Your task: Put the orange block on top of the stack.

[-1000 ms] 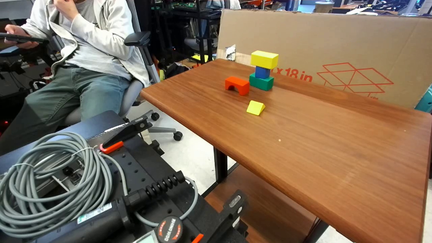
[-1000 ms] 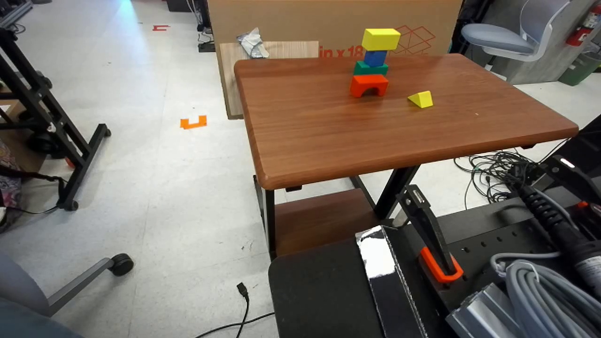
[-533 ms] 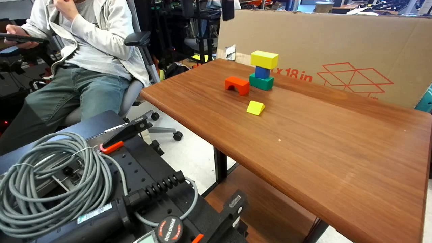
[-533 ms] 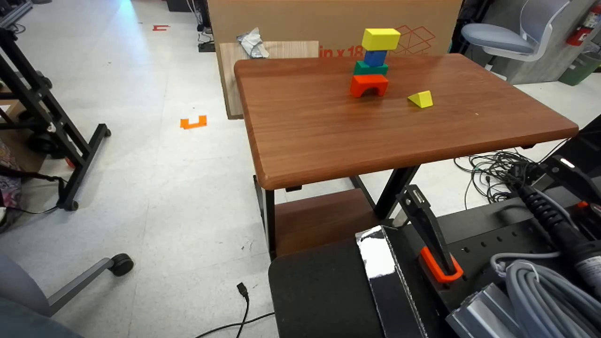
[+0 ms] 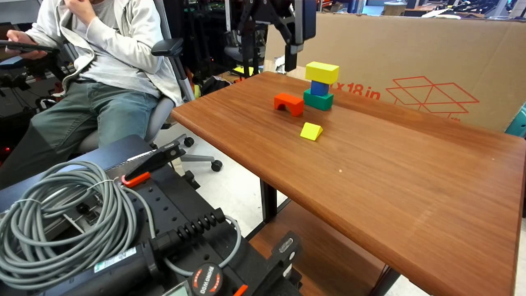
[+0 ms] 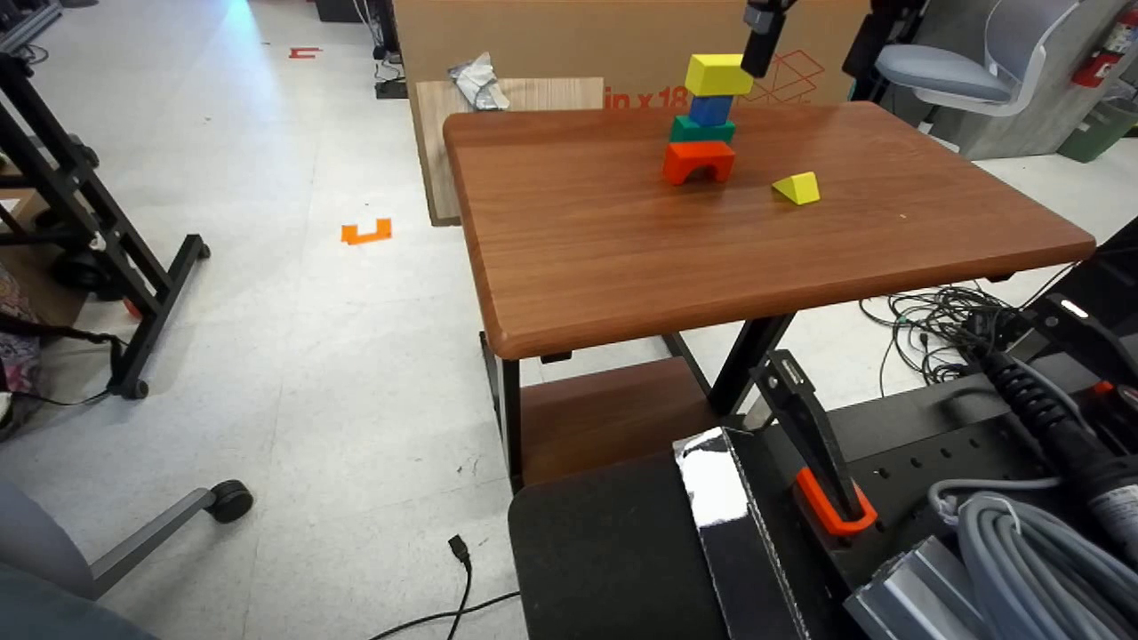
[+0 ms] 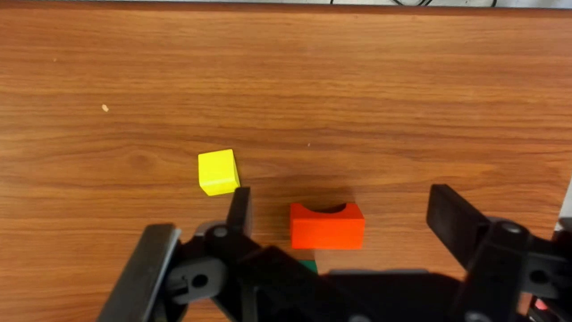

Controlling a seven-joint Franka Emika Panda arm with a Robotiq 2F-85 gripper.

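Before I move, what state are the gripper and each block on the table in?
Gripper: open, holding nothing.
Stack: upright, three blocks high; green, blue, yellow from the bottom up.
Orange block: standing on the table, hollow side down, ungripped, not yet stacked.
Yellow wedge: resting on the table, ungripped, apart from the stack.

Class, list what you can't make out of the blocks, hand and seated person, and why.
Wrist view: green block, mostly behind the hand.
In an exterior view: green block's lower part, behind the orange arch block; upper right corner of the yellow rectangular block, behind a finger.
In both exterior views: hand's upper part, cut off by the top edge.
In an exterior view: face of the seated person, cut off by the top edge.
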